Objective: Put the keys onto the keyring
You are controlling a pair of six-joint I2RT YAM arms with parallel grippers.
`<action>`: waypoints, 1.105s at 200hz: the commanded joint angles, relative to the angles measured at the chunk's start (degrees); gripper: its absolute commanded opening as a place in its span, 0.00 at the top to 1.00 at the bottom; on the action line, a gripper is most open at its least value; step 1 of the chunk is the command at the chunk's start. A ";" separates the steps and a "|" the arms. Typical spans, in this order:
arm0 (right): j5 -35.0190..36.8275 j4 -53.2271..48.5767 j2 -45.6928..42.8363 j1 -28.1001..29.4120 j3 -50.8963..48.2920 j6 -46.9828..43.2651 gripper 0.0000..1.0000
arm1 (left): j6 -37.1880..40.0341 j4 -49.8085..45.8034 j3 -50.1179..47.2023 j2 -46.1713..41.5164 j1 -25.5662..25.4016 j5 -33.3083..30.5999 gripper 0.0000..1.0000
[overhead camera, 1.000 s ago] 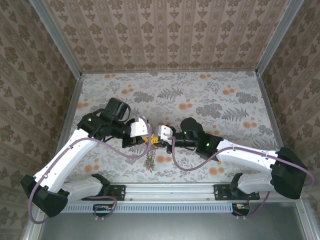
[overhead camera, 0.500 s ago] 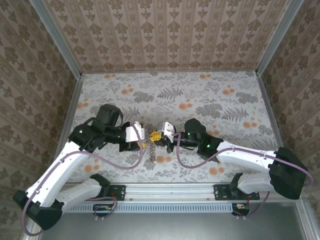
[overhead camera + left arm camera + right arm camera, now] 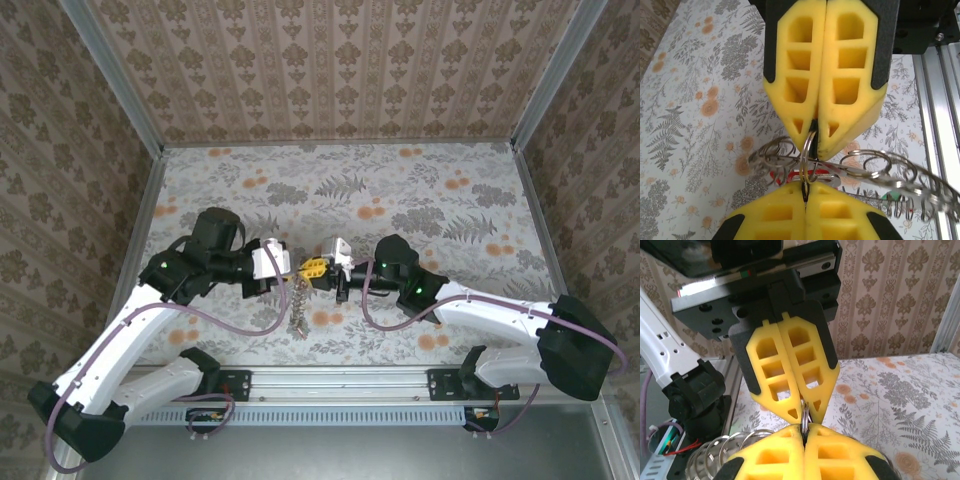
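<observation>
Floral desk [image 3: 450, 190], papered walls: both sets of fingers meet tip to tip mid-desk, clamped on one loop of the keyring [image 3: 875, 167].
Left fingers [image 3: 775, 212] and right fingers [image 3: 850, 90] are each pressed together on the same steel loop [image 3: 809, 155]. The other coils dangle below, with the keys [image 3: 776, 176] among them, red and green heads. Likely best: one side holds firm, the other pries in small moves with no twist, or the loop slips. Wrists roughly level, forearms reaching inward, elbows out.
</observation>
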 commanded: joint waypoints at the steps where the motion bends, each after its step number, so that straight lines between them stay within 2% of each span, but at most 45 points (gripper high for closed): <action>1: -0.96 8.44 -0.09 -0.23 0.44 3.55 1.00 | 0.33 0.26 0.08 -0.09 0.33 -0.95 1.00; 57: 4.77 21.18 2.43 -0.17 -1.71 12.76 1.00 | -2.39 4.72 -1.81 -0.55 0.00 2.29 1.00; 95: 11.50 24.48 4.93 1.12 -2.18 15.61 1.00 | -4.16 10.77 -3.64 -1.44 -3.44 2.74 1.00; 122: 15.69 21.53 5.23 2.74 -1.12 14.42 1.00 | -3.77 10.45 -3.05 -0.86 -5.66 0.03 1.00; 157: 25.63 9.24 4.17 6.70 1.13 7.68 1.00 | -3.51 10.98 -2.96 -1.48 -8.86 -3.50 1.00; 194: 22.97 9.39 3.14 6.97 -0.39 4.69 1.00 | -2.34 8.82 -3.74 -3.78 -9.23 -9.46 1.00; 221: 19.41 4.26 0.56 6.98 -0.47 -0.44 1.00 | -0.37 6.07 -4.08 -7.00 -9.00 -14.74 1.00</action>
